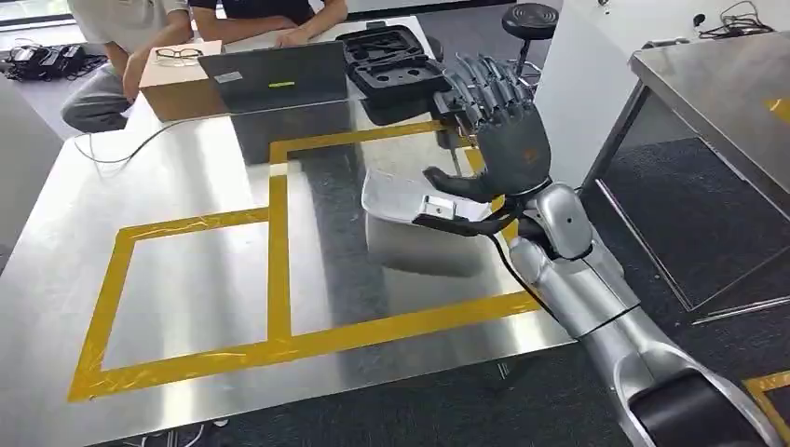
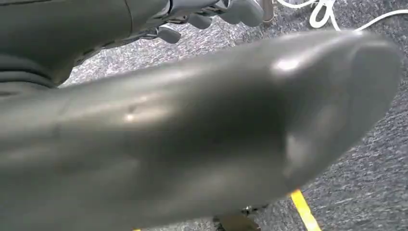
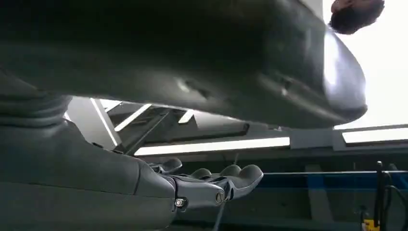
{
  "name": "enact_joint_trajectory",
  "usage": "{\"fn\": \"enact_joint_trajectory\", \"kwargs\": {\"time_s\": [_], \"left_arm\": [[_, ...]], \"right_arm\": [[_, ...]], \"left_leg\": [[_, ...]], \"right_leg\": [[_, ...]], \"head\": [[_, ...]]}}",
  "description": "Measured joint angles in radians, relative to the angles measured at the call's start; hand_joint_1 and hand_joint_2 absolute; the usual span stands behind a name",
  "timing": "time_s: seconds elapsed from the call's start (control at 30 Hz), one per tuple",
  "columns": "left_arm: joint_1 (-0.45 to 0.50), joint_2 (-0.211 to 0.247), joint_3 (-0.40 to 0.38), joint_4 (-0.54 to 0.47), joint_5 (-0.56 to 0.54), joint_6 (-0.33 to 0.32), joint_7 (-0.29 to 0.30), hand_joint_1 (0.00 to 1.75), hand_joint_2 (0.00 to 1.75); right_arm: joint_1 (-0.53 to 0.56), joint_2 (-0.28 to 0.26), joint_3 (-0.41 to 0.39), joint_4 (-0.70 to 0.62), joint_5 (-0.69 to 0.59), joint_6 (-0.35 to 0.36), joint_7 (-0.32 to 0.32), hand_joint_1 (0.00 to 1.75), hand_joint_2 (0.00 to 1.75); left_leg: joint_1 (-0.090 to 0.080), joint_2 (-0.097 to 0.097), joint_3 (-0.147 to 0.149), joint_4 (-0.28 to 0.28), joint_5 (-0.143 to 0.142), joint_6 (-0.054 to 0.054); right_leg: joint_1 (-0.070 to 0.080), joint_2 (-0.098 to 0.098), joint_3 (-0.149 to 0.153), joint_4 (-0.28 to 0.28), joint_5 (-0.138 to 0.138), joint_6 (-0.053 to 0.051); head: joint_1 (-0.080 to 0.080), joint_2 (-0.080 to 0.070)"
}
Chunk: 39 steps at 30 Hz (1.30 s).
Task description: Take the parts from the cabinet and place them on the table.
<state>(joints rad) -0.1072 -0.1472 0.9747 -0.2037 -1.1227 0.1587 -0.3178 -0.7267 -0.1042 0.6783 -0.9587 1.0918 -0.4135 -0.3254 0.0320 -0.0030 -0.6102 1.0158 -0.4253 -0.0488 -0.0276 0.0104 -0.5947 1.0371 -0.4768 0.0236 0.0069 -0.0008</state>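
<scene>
A single part (image 1: 410,207), a pale silver-grey curved shell with a glossy finish, is lying on the steel table (image 1: 186,279), inside the yellow tape outline at the table's right side. It is sitting with its hollow side up, and a dark part of the right hand is showing in front of its near right edge. Its reflection is showing in the tabletop just below it. The right hand (image 1: 498,154) is hovering over its right end with fingers spread.
</scene>
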Motion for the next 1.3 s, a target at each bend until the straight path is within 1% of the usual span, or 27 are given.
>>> {"fn": "enact_joint_trajectory", "kwargs": {"time_s": [0.07, 0.1, 0.2, 0.23, 0.27, 0.3, 0.37, 0.4, 0.47, 0.57, 0.6, 0.63, 0.7, 0.73, 0.77, 0.8, 0.87, 0.9, 0.97, 1.0, 1.07, 1.1, 1.13, 1.2, 1.23, 1.27, 1.3], "left_arm": [[0.005, 0.001, 0.0, 0.001, -0.003, 0.005, 0.002, 0.0, 0.0], [0.007, 0.001, 0.0, 0.001, -0.007, 0.006, 0.003, 0.0, 0.0], [0.01, 0.002, 0.0, 0.001, -0.016, 0.008, 0.012, 0.0, 0.0], [0.013, 0.004, 0.0, 0.001, -0.018, 0.008, 0.012, 0.0, 0.0], [0.016, 0.005, 0.0, 0.001, -0.018, 0.008, 0.013, 0.0, 0.0], [0.018, 0.006, 0.0, 0.001, -0.02, 0.008, 0.015, 0.0, 0.0], [0.018, 0.008, 0.0, 0.001, -0.026, 0.007, 0.02, 0.0, 0.0], [0.017, 0.011, 0.0, 0.0, -0.028, 0.005, 0.02, 0.0, 0.0], [0.016, 0.011, -0.001, 0.001, -0.029, 0.003, 0.021, 0.0, 0.0], [0.02, 0.013, -0.001, 0.001, -0.028, 0.003, 0.024, 0.0, 0.0], [0.019, 0.013, -0.001, 0.001, -0.028, 0.003, 0.024, 0.0, 0.0], [0.019, 0.014, -0.001, 0.001, -0.028, 0.003, 0.024, 0.0, 0.0], [0.021, 0.015, -0.001, 0.001, -0.029, 0.003, 0.024, 0.0, 0.0], [0.021, 0.015, -0.001, 0.001, -0.029, 0.003, 0.024, 0.0, 0.0], [0.021, 0.016, -0.001, 0.001, -0.032, 0.003, 0.023, 0.0, 0.0], [0.021, 0.016, -0.001, 0.001, -0.034, 0.003, 0.022, 0.0, 0.0], [0.021, 0.016, -0.001, 0.001, -0.037, 0.003, 0.021, 0.0, 0.0], [0.02, 0.016, -0.001, 0.001, -0.037, 0.003, 0.021, 0.0, 0.0], [0.02, 0.018, 0.0, 0.0, -0.037, 0.003, 0.019, 0.0, 0.0], [0.019, 0.019, -0.001, 0.001, -0.038, 0.003, 0.018, 0.0, 0.0], [0.019, 0.02, -0.001, 0.001, -0.038, 0.003, 0.017, 0.0, 0.0], [0.019, 0.024, -0.001, 0.001, -0.038, 0.003, 0.017, 0.0, 0.0], [0.019, 0.023, -0.001, 0.001, -0.038, 0.003, 0.017, 0.0, 0.0], [0.019, 0.024, -0.001, 0.001, -0.04, 0.003, 0.017, 0.0, 0.0], [0.019, 0.024, -0.001, 0.001, -0.04, 0.003, 0.017, 0.0, 0.0], [0.019, 0.024, -0.001, 0.001, -0.041, 0.003, 0.018, 0.0, 0.0], [0.019, 0.025, -0.001, 0.001, -0.042, 0.001, 0.019, 0.0, 0.0]], "right_arm": [[0.024, -0.008, -0.008, -0.048, 0.024, 0.002, 0.014, 0.0, 0.0], [0.039, -0.01, -0.013, -0.072, 0.034, 0.006, 0.022, 0.0, 0.0], [0.085, -0.027, -0.031, -0.131, 0.051, 0.027, 0.029, 0.0, 0.0], [0.103, -0.037, -0.035, -0.148, 0.057, 0.032, 0.029, 0.0, 0.0], [0.117, -0.042, -0.038, -0.158, 0.058, 0.033, 0.03, 0.0, 0.0], [0.131, -0.049, -0.046, -0.172, 0.058, 0.031, 0.031, 0.0, 0.0], [0.149, -0.059, -0.06, -0.198, 0.058, 0.025, 0.032, 0.0, 0.0], [0.157, -0.062, -0.067, -0.21, 0.058, 0.022, 0.032, 0.0, 0.0], [0.174, -0.07, -0.08, -0.23, 0.058, 0.016, 0.032, 0.0, 0.0], [0.199, -0.076, -0.089, -0.256, 0.07, 0.018, 0.03, 0.0, 0.0], [0.205, -0.081, -0.095, -0.261, 0.072, 0.018, 0.031, 0.0, 0.0], [0.206, -0.085, -0.101, -0.263, 0.074, 0.019, 0.032, 0.0, 0.0], [0.212, -0.09, -0.104, -0.264, 0.074, 0.023, 0.03, 0.0, 0.0], [0.22, -0.091, -0.105, -0.265, 0.077, 0.023, 0.028, 0.0, 0.0], [0.23, -0.095, -0.107, -0.265, 0.077, 0.023, 0.026, 0.0, 0.0], [0.238, -0.1, -0.112, -0.266, 0.077, 0.02, 0.024, 0.0, 0.0], [0.239, -0.108, -0.123, -0.267, 0.072, 0.012, 0.015, 0.0, 0.0], [0.239, -0.113, -0.128, -0.272, 0.069, 0.01, 0.01, 0.0, 0.0], [0.242, -0.12, -0.133, -0.275, 0.064, 0.005, 0.002, 0.0, 0.0], [0.24, -0.121, -0.135, -0.275, 0.061, 0.002, -0.002, 0.0, 0.0], [0.24, -0.122, -0.138, -0.275, 0.059, -0.002, -0.007, 0.0, 0.0], [0.24, -0.122, -0.138, -0.275, 0.059, -0.004, -0.007, 0.0, 0.0], [0.239, -0.122, -0.138, -0.275, 0.059, -0.006, -0.007, 0.0, 0.0], [0.241, -0.122, -0.138, -0.275, 0.062, -0.006, -0.006, 0.0, 0.0], [0.243, -0.122, -0.139, -0.275, 0.066, -0.006, -0.006, 0.0, 0.0], [0.246, -0.122, -0.139, -0.275, 0.069, -0.006, -0.006, 0.0, 0.0], [0.25, -0.123, -0.139, -0.276, 0.072, -0.006, -0.005, 0.0, 0.0]], "left_leg": [[0.003, 0.001, -0.006, -0.001, -0.003, -0.011], [0.003, 0.003, -0.018, 0.03, -0.037, -0.01], [-0.001, 0.003, -0.103, 0.255, -0.162, -0.011], [-0.002, 0.003, -0.119, 0.308, -0.181, -0.008], [-0.004, 0.003, -0.112, 0.31, -0.177, -0.005], [-0.008, 0.003, -0.079, 0.265, -0.153, 0.002], [-0.016, 0.003, 0.034, 0.081, -0.086, 0.022], [-0.022, 0.003, 0.071, 0.008, -0.096, 0.031], [-0.031, 0.005, 0.068, 0.007, -0.084, 0.033], [-0.027, 0.006, 0.066, -0.007, -0.062, 0.052], [-0.024, 0.009, 0.066, -0.011, -0.054, 0.057], [-0.024, 0.009, 0.058, -0.011, -0.048, 0.063], [-0.026, 0.011, 0.041, -0.009, -0.036, 0.071], [-0.027, 0.012, 0.032, -0.007, -0.031, 0.071], [-0.027, 0.011, 0.023, -0.003, -0.027, 0.07], [-0.027, 0.011, 0.014, 0.001, -0.024, 0.07], [-0.027, 0.01, -0.001, 0.014, -0.02, 0.065], [-0.027, 0.01, -0.006, 0.02, -0.019, 0.062], [-0.03, 0.009, -0.008, 0.021, -0.013, 0.05], [-0.03, 0.009, -0.01, 0.024, -0.009, 0.044], [-0.033, 0.01, -0.016, 0.017, 0.002, 0.028], [-0.028, 0.007, -0.025, 0.029, -0.013, 0.024], [-0.029, 0.005, -0.042, 0.07, -0.06, 0.021], [-0.025, 0.006, -0.094, 0.22, -0.155, 0.012], [-0.024, 0.006, -0.114, 0.287, -0.185, 0.009], [-0.023, 0.006, -0.116, 0.319, -0.192, 0.007], [-0.022, 0.006, -0.096, 0.303, -0.179, 0.007]], "right_leg": [[-0.007, -0.001, -0.004, -0.007, 0.012, -0.02], [-0.006, -0.002, -0.006, -0.008, 0.016, -0.028], [0.002, -0.006, -0.018, -0.008, 0.023, -0.04], [0.006, -0.006, -0.023, -0.007, 0.026, -0.042], [0.01, -0.006, -0.027, -0.007, 0.029, -0.043], [0.012, -0.006, -0.032, -0.005, 0.032, -0.042], [0.015, -0.005, -0.037, -0.003, 0.038, -0.039], [0.014, -0.006, -0.037, -0.003, 0.041, -0.036], [0.015, -0.007, -0.038, -0.007, 0.049, -0.022], [0.016, -0.006, -0.038, -0.017, 0.063, 0.0], [0.011, -0.005, -0.045, -0.002, 0.041, 0.002], [0.011, -0.006, -0.061, 0.039, -0.002, 0.007], [0.011, -0.006, -0.116, 0.197, -0.103, 0.016], [0.011, -0.006, -0.136, 0.261, -0.128, 0.018], [0.011, -0.006, -0.135, 0.282, -0.128, 0.02], [0.011, -0.006, -0.111, 0.255, -0.109, 0.019], [0.01, -0.007, -0.003, 0.091, -0.045, 0.015], [0.011, -0.008, 0.053, -0.001, -0.044, 0.009], [0.022, -0.006, 0.042, 0.01, -0.023, -0.009], [0.022, -0.006, 0.043, -0.006, -0.033, -0.015], [0.016, -0.006, 0.036, -0.01, -0.018, -0.032], [0.013, -0.009, 0.033, -0.014, -0.009, -0.039], [0.012, -0.009, 0.025, -0.015, -0.003, -0.049], [0.013, -0.009, 0.006, -0.014, 0.011, -0.052], [0.013, -0.009, -0.004, -0.014, 0.017, -0.051], [0.013, -0.009, -0.013, -0.013, 0.024, -0.049], [0.012, -0.009, -0.02, -0.013, 0.03, -0.047]], "head": [[-0.001, 0.0], [-0.002, 0.0], [-0.005, 0.0], [-0.005, 0.0], [-0.004, 0.0], [-0.004, 0.0], [-0.005, 0.0], [-0.004, 0.0], [-0.005, 0.0], [-0.004, 0.0], [-0.003, 0.0], [0.002, 0.0], [0.003, 0.0], [0.002, 0.0], [0.003, 0.0], [0.003, 0.0], [0.003, 0.0], [0.003, 0.0], [0.005, 0.0], [0.005, 0.0], [0.003, 0.0], [0.005, 0.0], [0.0, 0.0], [-0.001, 0.0], [-0.001, 0.0], [-0.002, 0.0], [-0.001, 0.0]]}}
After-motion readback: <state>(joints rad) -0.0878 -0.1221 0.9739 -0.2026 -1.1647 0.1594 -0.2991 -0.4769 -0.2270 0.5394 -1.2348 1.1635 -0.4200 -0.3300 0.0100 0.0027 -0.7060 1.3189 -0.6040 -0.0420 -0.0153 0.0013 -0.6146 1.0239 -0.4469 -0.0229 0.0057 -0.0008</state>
